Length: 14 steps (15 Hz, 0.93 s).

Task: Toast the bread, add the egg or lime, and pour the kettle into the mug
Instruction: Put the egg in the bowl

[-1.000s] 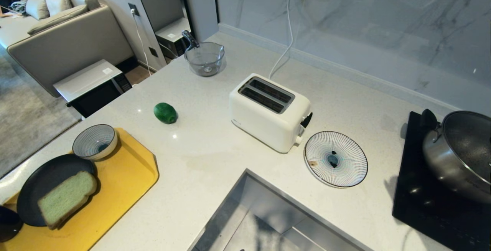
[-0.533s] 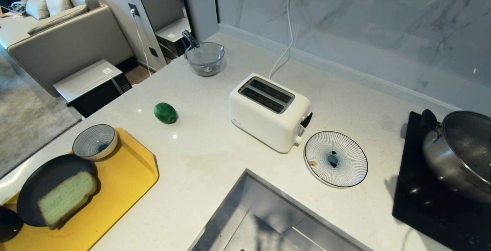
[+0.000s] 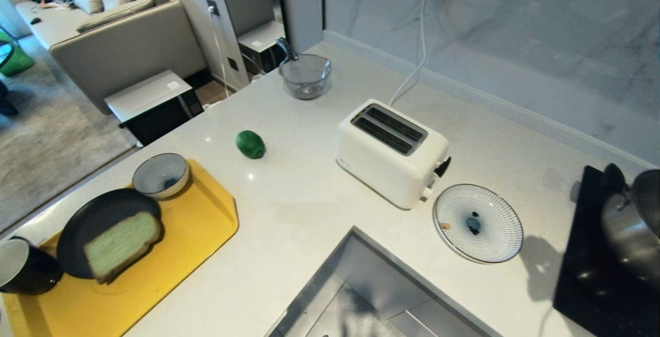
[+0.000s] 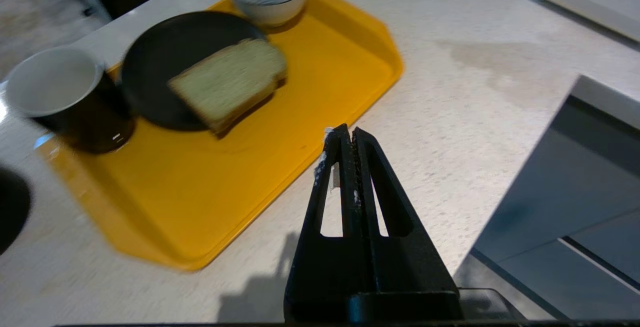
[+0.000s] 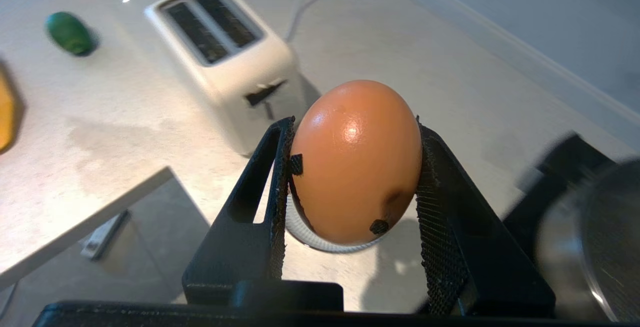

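The pale green bread [image 3: 121, 244] lies on a black plate [image 3: 85, 223] on the yellow tray [image 3: 201, 229]. Beside it, at the tray's left end, stands the black mug [image 3: 20, 267]. The lime [image 3: 250, 144] rests on the counter left of the white toaster [image 3: 392, 151], whose slots are empty. My right gripper [image 5: 355, 124] is shut on the spotted egg [image 5: 356, 162], held above the striped plate [image 3: 478, 222]. My left gripper [image 4: 348, 134] is shut and empty over the counter next to the tray. Neither arm shows in the head view. The kettle is almost out of view.
A striped bowl [image 3: 161, 174] sits on the tray's far corner. A glass jug [image 3: 305, 75] stands at the back. The sink [image 3: 361, 290] opens in front. At the right, a steel pan [image 3: 631, 223] sits on a black cooktop [image 3: 588, 275].
The whole head view has shifted to the right, so the camera has turned left; the mug now shows at the left edge. The things on the counter have not moved.
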{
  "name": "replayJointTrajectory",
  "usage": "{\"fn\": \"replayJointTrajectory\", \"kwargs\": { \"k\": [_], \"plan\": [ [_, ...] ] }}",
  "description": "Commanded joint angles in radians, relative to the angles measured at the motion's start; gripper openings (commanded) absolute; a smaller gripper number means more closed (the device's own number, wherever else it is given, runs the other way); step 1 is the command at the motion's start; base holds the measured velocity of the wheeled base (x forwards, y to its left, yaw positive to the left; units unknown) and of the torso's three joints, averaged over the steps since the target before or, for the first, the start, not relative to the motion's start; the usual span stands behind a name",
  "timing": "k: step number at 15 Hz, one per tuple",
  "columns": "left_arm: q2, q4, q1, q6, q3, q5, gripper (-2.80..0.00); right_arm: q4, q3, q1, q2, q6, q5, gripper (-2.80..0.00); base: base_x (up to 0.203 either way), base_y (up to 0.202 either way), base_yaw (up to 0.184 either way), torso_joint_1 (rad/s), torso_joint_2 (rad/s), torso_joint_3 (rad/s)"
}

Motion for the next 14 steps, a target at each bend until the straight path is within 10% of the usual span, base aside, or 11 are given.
{"fn": "replayJointTrajectory", "kwargs": {
  "k": [1, 14],
  "plan": [
    [-0.002, -0.001, 0.001, 0.024, 0.017, 0.0, -2.8, -0.001, 0.0, 0.0, 0.003, 0.0, -0.001, -2.8, 0.0, -0.011, 0.181, -0.002, 0.0, 0.004],
    [-0.002, 0.002, 0.001, -0.001, 0.017, 0.0, -2.8, -0.001, -0.001, 0.0, 0.008, -0.002, -0.001, -2.8, 0.0, -0.009, 0.175, 0.003, 0.0, 0.002]
  ]
}}
